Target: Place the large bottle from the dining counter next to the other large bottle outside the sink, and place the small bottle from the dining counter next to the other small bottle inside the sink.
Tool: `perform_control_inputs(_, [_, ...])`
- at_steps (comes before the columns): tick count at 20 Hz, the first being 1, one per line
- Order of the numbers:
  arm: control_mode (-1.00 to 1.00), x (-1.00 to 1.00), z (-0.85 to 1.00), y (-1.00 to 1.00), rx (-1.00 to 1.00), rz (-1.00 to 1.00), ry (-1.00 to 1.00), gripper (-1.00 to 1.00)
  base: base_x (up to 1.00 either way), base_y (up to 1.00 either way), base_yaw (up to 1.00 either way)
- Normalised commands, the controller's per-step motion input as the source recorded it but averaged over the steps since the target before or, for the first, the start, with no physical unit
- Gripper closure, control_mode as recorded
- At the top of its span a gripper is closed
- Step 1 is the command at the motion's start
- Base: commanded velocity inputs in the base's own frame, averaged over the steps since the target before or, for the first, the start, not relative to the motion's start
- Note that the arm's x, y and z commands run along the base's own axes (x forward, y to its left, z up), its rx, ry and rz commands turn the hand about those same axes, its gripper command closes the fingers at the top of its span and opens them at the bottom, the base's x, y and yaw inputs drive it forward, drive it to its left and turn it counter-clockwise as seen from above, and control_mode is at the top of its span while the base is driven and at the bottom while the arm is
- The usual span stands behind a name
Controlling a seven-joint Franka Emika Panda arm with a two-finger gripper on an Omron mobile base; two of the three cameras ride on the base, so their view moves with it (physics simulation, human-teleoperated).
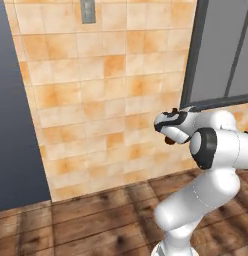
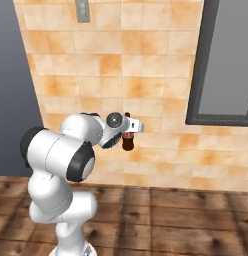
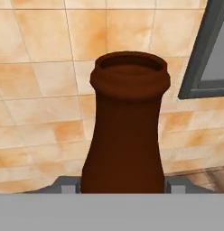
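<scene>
Brown glass rises up the middle of the hand view: the large bottle (image 3: 126,135) stands between the two grey fingertips (image 3: 67,184) at the bottom edge, its ringed end toward the top of the frame, so the gripper (image 3: 123,185) is closed partway on it and holds it off the ground. Whether anything is inside the bottle cannot be told; its end looks like a shallow dark hollow. In the right base view the same bottle (image 2: 128,142) is a small dark brown shape hanging just below the gripper (image 2: 129,131) at the frame's centre, with a speck of red just under the hand, and the white arm (image 2: 61,165) bends up from the lower left. In the left base view only a sliver of brown (image 1: 169,141) peeks under the gripper (image 1: 168,131), right of centre, most of it hidden by the hand and the arm's (image 1: 211,165) bulky elbow. Behind it all stands an orange-tiled wall (image 1: 96,100). Both base views add what the hand view lacks: a grey switch plate (image 2: 82,11) at the top edge, a dark blue-grey wall (image 1: 13,125) on the left and a wooden plank floor (image 2: 186,220) along the bottom. A dark-framed window (image 2: 228,60) fills the upper right of all three.
</scene>
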Motion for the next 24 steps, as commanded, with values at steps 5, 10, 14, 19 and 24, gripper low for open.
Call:
perform_control_inputs(5, [1.00,0.00,0.00,0.00,0.00,0.00,0.00,1.00,-0.24,0.46,0.47])
perform_control_inputs(10, [1.00,0.00,0.00,0.00,0.00,0.00,0.00,1.00,-0.11,0.51,0.47])
perform_control_inputs(14, [1.00,0.00,0.00,0.00,0.00,0.00,0.00,1.00,0.00,0.69,0.40])
perform_control_inputs(19, [1.00,0.00,0.00,0.00,0.00,0.00,0.00,1.00,0.00,0.83,0.41])
perform_control_inputs(24, [1.00,0.00,0.00,0.00,0.00,0.00,0.00,1.00,0.00,0.80,0.42])
